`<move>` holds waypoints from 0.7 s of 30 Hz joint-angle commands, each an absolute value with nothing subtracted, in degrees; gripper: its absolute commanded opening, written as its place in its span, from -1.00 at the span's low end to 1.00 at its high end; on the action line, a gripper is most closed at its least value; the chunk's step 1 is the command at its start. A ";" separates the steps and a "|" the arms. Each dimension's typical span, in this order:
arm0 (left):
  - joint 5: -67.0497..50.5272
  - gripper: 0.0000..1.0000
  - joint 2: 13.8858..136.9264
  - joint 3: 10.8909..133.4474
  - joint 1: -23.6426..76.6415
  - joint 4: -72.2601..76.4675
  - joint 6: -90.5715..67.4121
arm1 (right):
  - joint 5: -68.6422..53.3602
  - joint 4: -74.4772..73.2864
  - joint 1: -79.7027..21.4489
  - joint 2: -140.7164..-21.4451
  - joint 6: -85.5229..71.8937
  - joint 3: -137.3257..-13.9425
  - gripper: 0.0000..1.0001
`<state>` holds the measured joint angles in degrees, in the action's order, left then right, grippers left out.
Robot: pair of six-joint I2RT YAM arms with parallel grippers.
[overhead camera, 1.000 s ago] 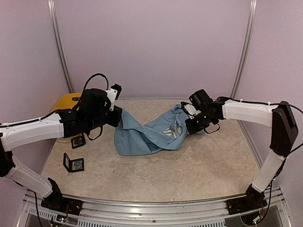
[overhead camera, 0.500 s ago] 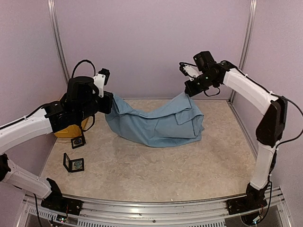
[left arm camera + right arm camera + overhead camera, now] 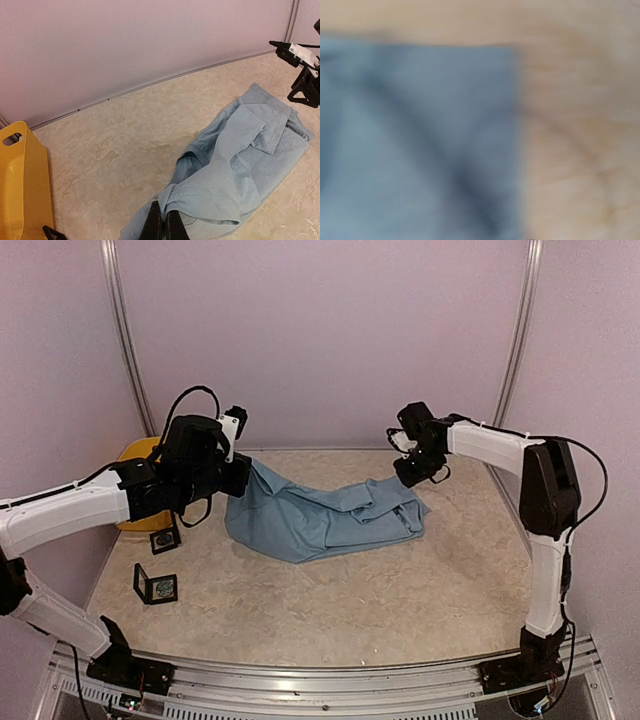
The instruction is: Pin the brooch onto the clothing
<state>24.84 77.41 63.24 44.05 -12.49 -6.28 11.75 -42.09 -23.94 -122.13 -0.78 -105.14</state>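
The clothing, a light blue T-shirt (image 3: 325,515), lies crumpled on the table between my arms, with its print hidden. It also shows in the left wrist view (image 3: 235,165) and, blurred, in the right wrist view (image 3: 420,135). My left gripper (image 3: 243,480) is shut on a hemmed fold at the shirt's left end (image 3: 162,225) and holds that end well raised. My right gripper (image 3: 408,472) hovers just over the shirt's right end. In the left wrist view (image 3: 304,95) its fingers look spread and free of the cloth. The brooch cannot be made out.
A yellow bin (image 3: 135,455) stands at the far left, behind my left arm, and also shows in the left wrist view (image 3: 20,175). Two small black open cases (image 3: 157,585) (image 3: 165,538) sit on the table near the left edge. Walls close the back and both sides.
Both arms lifted the shirt and spread it, then lowered it. The right end now lies on the table and my right gripper hovers over it. The left gripper keeps its hold.
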 commanded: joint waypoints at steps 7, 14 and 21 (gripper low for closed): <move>24.38 -1.00 80.06 63.78 43.22 -11.97 -6.82 | 3.64 -32.28 -36.94 -119.55 5.09 -94.15 -0.20; 23.93 -1.00 79.72 63.57 43.24 -11.95 -6.57 | 3.42 -33.80 -37.88 -125.69 7.11 -96.49 -0.09; 23.70 -1.00 79.98 63.30 43.24 -11.95 -6.82 | 5.71 -32.51 -38.13 -126.61 6.66 -96.62 -0.29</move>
